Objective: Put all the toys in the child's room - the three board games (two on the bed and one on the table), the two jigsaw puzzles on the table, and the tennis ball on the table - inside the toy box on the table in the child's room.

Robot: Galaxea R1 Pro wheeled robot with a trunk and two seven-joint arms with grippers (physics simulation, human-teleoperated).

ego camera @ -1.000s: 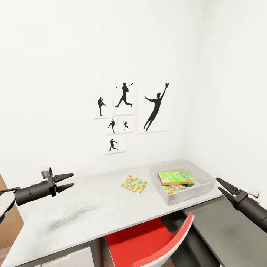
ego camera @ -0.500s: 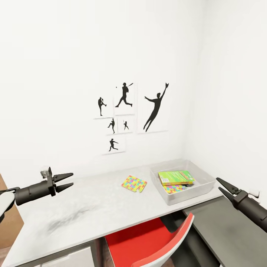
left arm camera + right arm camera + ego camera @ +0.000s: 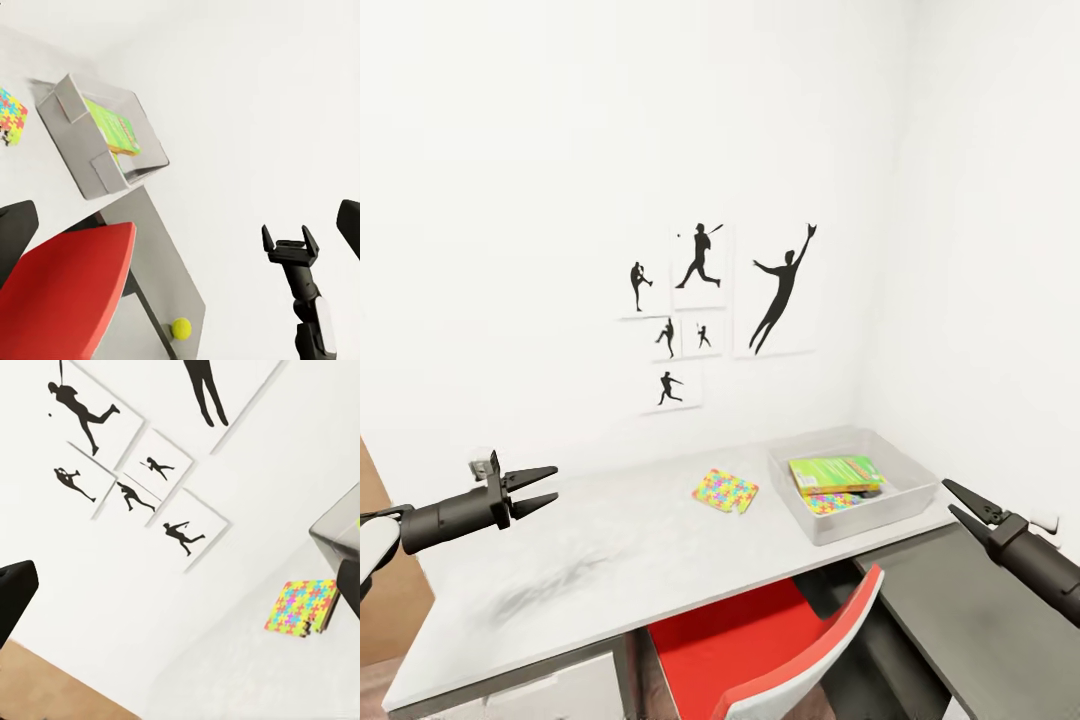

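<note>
Head view: the pale tabletop (image 3: 610, 560) runs along the white wall, under a cluster of black athlete silhouette pictures (image 3: 720, 300). The toy box (image 3: 905, 505) sits at the tabletop's far right end, near the corner; inside it a green-edged board game (image 3: 835, 472) lies on top of a jigsaw puzzle (image 3: 830, 502). A second jigsaw puzzle (image 3: 725, 491) lies flat on the tabletop just beside the box, apart from it. The left end effector (image 3: 538, 489) hangs above the tabletop's left part, fingers spread and empty; the right end effector (image 3: 960, 505) hovers over the lower dark cabinet (image 3: 980, 630), fingers likewise parted. A red chair (image 3: 760, 650) is tucked under the tabletop.

Left wrist view: the toy box (image 3: 71, 161) with the green game (image 3: 112, 129) (its lettering is unreadable), the red chair (image 3: 60, 292), and the tennis ball (image 3: 181, 328) resting on the cabinet top (image 3: 161, 262).

Right wrist view: the loose puzzle (image 3: 304, 606) on the tabletop below the silhouettes (image 3: 127, 472).
</note>
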